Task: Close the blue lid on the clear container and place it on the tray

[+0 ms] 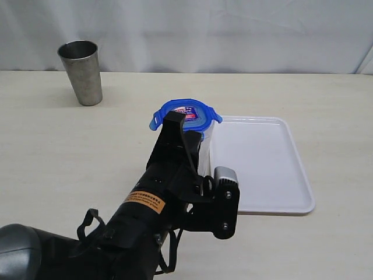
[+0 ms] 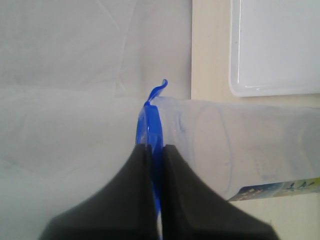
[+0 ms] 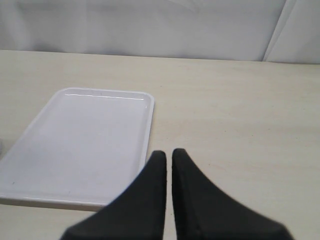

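While the left gripper point(image 2: 156, 149) is clamped, its black fingers point(image 2: 120, 200) pressed together on the rim of the blue lid point(image 1: 187, 112), a small roundish bright-blue plastic cap with snap flaps and a white-and-red sticker, that lid sits on top of the clear container point(image 2: 235, 150), a tall translucent plastic canister with a printed label on its side. The clear container stands about midway between the table's far and near edges, just beside the left long edge of the tray point(image 1: 265, 169), a flat white rectangular plastic tray with rounded corners and a low raised rim. Whether the two touch cannot be told, because the arm hides the container's base.

Open pale table point(image 1: 52, 157) runs along the tray's right and near edges. On the container's other side the table lies open as far as the steel cup point(image 1: 80, 73), a shiny tapered metal tumbler standing well apart, close to the far edge and toward the far left corner.

From the near left corner the left arm point(image 1: 145, 204) reaches low and diagonally toward the container, and its fingers meet the lid from the near side. Out of the exterior view, the right gripper point(image 3: 168, 155) hangs over the table on the tray's right side, its two black fingertips point(image 3: 157, 160) drawn together to a thin slit.
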`<state>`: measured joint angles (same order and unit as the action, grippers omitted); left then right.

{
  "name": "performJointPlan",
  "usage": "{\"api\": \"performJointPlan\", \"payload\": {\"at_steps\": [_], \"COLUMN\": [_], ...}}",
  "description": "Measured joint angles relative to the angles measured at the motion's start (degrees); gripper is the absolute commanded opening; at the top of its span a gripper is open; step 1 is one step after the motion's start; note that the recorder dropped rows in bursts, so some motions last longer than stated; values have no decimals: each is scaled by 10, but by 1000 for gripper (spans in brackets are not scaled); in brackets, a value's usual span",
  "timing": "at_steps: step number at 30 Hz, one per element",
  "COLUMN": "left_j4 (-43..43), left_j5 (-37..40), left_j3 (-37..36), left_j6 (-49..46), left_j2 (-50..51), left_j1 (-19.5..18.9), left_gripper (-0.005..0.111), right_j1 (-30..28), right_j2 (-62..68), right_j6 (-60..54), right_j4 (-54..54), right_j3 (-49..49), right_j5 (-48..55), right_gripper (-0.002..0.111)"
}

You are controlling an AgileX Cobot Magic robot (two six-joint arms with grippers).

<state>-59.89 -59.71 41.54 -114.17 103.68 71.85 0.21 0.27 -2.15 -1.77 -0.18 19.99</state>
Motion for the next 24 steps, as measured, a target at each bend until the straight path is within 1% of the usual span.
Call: {"api": "performJointPlan", "payload": {"at_steps": [3, 9, 17, 19, 24], "left_j4": [-2, -4, -6, -7, -21], "left_j5": [4, 5, -32, -32, -32], "left_j3": [0, 0, 0, 0, 0], "left_j6": [0, 0, 22, 23, 28], "left_j2": [0, 0, 0, 0, 0], "left_j1": [0, 0, 0, 0, 0], "left_gripper": [4, 30, 54, 57, 58], "right_j1": [0, 0, 0, 0, 0], "right_j2": [0, 0, 0, 0, 0], "right_j6": [0, 0, 0, 0, 0], "right_j4": [0, 0, 0, 0, 0], "right_j3": [0, 0, 0, 0, 0], "right_j5": [0, 0, 0, 0, 0], "right_gripper": [4, 4, 4, 4, 4]}}
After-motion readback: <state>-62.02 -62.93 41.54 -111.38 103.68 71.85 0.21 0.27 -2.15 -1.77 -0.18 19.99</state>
